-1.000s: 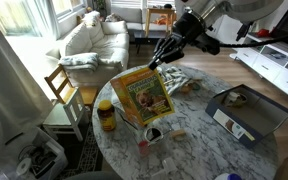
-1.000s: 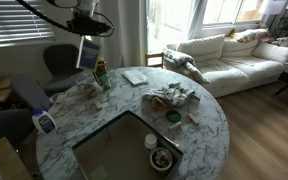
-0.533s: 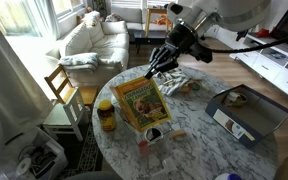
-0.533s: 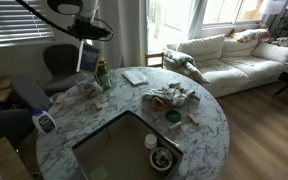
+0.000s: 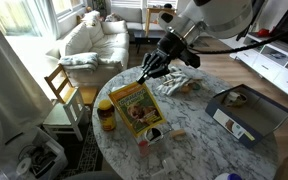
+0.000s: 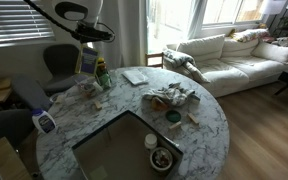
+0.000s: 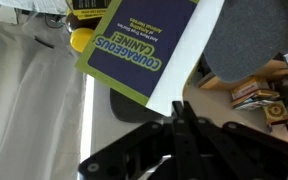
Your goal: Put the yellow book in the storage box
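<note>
My gripper (image 5: 148, 71) is shut on the top corner of the yellow book (image 5: 134, 108). The book hangs tilted, its lower edge well above the marble table, next to a yellow-lidded jar. In the wrist view the book (image 7: 134, 45) shows a dark blue cover with yellow print and a white edge, clamped between my closed fingers (image 7: 177, 112). The grey-blue storage box (image 5: 246, 112) lies open at one side of the table, well away from the book. In an exterior view the book (image 6: 86, 62) hangs below the gripper (image 6: 88, 36), beyond the storage box (image 6: 26, 95).
A yellow-lidded jar (image 5: 105, 115) stands beside the book. A small cup (image 5: 152, 135) sits just below it. Loose clutter (image 5: 179, 85) lies mid-table. A wooden chair (image 5: 62, 95) stands at the table's edge. In an exterior view the open storage box fills the near table part.
My gripper has carried the book down and sideways towards the jar and the table's edge, farther from the storage box. The grip on the book is unchanged.
</note>
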Robot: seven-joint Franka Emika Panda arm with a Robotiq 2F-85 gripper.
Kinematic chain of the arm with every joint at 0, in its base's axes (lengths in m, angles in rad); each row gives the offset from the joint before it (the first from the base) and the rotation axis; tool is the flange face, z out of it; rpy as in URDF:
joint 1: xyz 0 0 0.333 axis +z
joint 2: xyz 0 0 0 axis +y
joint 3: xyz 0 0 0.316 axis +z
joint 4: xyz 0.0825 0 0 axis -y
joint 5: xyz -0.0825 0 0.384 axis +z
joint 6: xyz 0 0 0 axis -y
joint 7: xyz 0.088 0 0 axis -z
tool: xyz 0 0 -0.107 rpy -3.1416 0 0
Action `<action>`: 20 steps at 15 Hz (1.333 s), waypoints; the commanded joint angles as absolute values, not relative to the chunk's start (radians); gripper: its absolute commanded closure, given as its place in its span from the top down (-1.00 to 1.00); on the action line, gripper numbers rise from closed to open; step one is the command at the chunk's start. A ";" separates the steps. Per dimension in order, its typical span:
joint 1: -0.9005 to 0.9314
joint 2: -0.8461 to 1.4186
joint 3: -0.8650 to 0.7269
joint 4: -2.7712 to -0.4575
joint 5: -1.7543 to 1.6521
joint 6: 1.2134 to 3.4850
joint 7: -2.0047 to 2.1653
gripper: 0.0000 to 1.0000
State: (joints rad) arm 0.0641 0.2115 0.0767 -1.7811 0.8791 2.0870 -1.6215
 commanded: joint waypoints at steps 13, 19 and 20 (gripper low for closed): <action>0.037 0.297 0.103 -1.696 0.901 2.075 -1.706 -1.00; -0.007 0.369 0.107 -1.625 0.927 2.010 -1.860 -1.00; -0.014 0.378 0.106 -1.611 0.922 1.997 -1.876 -1.00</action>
State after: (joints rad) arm 0.0210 0.3341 0.0940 -1.6732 0.9082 2.0550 -1.8015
